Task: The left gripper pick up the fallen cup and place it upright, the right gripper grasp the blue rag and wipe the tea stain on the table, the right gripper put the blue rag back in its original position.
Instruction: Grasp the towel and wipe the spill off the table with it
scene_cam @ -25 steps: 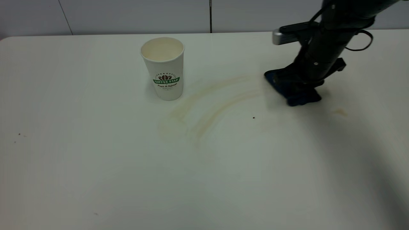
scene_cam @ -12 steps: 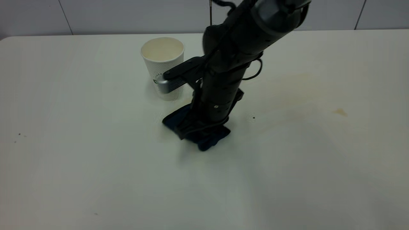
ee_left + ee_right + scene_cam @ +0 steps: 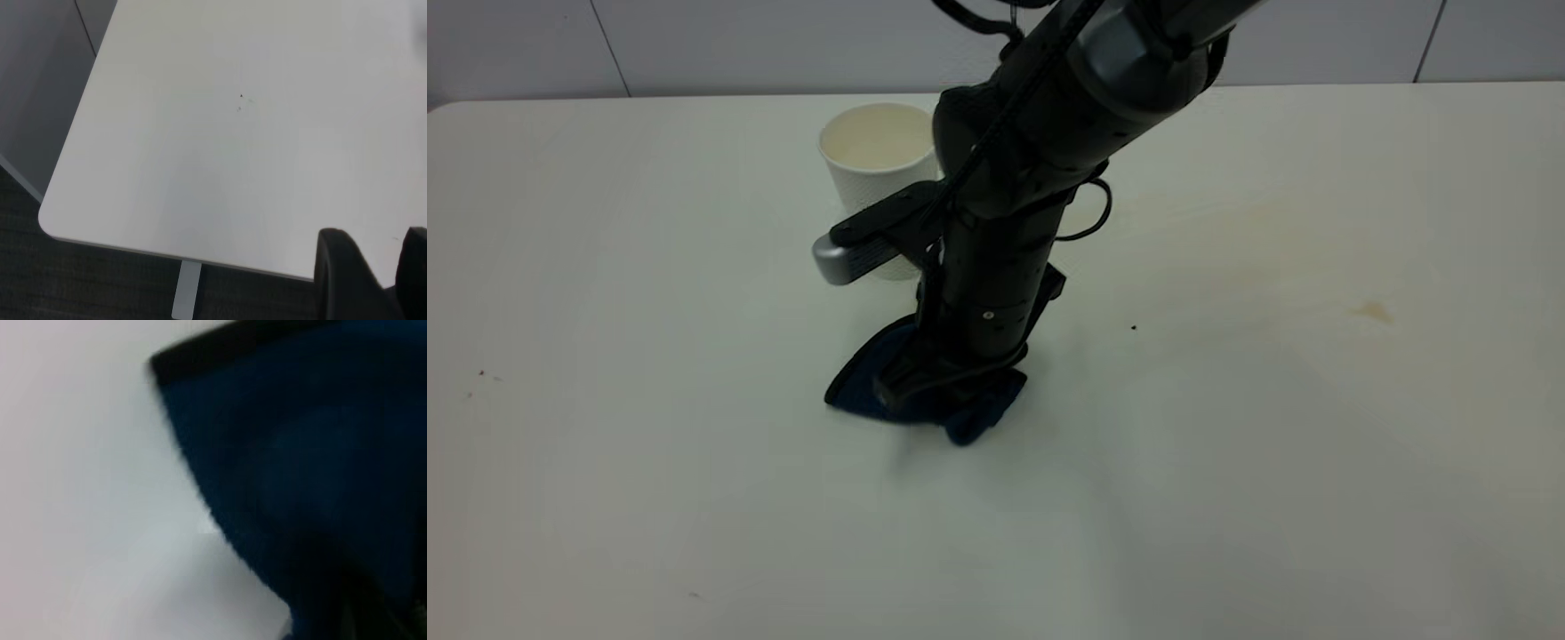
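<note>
The white cup [image 3: 876,149] stands upright at the back of the table [image 3: 694,498], its lower part hidden behind the right wrist. My right gripper [image 3: 925,389] points down just in front of the cup, shut on the blue rag [image 3: 858,388] and pressing it onto the tabletop. In the right wrist view the blue rag [image 3: 300,453] fills most of the picture. Of the tea stain [image 3: 1272,240] a faint tan smear shows to the right. My left gripper [image 3: 390,267] hangs open and empty over the table's corner [image 3: 200,133], outside the exterior view.
A small tan spot [image 3: 1371,311] and a tiny black speck [image 3: 1134,327] lie to the right of the rag. The table's left edge and a rounded corner [image 3: 50,220] show in the left wrist view, with dark floor below.
The right gripper has dragged the rag from the right side leftward to just in front of the cup. The tan streaks beside the cup no longer show.
</note>
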You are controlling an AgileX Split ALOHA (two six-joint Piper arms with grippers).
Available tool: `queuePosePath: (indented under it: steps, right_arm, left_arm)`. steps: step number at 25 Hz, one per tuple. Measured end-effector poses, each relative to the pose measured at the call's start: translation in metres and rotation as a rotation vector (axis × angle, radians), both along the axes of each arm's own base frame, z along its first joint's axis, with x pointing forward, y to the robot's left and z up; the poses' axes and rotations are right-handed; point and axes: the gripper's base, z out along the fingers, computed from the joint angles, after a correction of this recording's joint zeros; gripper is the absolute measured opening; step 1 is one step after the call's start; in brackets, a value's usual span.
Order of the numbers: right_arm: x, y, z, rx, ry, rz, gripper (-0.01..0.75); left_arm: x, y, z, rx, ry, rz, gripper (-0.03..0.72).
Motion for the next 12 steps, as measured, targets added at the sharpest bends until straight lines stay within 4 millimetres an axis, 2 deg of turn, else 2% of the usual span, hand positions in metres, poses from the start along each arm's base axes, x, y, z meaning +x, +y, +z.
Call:
queuePosePath:
  steps: [6,12]
  right_arm:
    - [0.061,-0.070,0.012,0.024,-0.048,-0.182,0.063]
    - [0.094,-0.155,0.007,0.022,-0.035,-0.386,0.063]
  left_arm:
    - [0.000,0.000,0.000,0.000,0.000,0.000,0.238]
    - [0.000,0.000,0.000,0.000,0.000,0.000,0.238]
